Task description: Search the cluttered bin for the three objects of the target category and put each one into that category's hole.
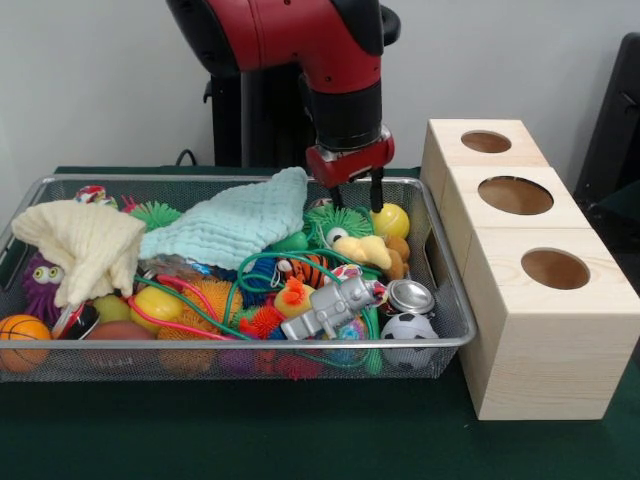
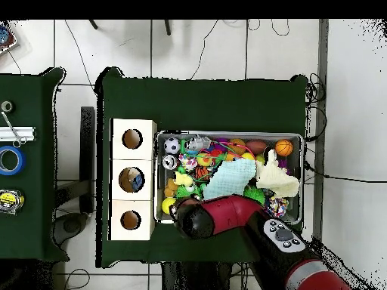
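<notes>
The silver wire-mesh bin (image 1: 250,344) holds several toys, a pale yellow cloth (image 1: 85,245) and a light teal cloth (image 1: 235,228). My gripper (image 1: 357,196) hangs open and empty over the bin's far right corner, just above a yellow ball (image 1: 391,220) and a green spiky ball (image 1: 338,220). A soccer ball (image 1: 408,328), a tin can (image 1: 410,296), a silver robot toy (image 1: 335,306) and a basketball (image 1: 22,336) lie near the front rim. In the overhead view the arm (image 2: 227,215) covers the gripper at the bin's (image 2: 303,181) lower left corner.
Three pale wooden boxes stand in a row right of the bin, each with a round hole (image 1: 486,141) (image 1: 515,195) (image 1: 555,268). In the overhead view the middle hole (image 2: 131,180) shows something bluish inside. A side table holds a blue tape roll (image 2: 9,160).
</notes>
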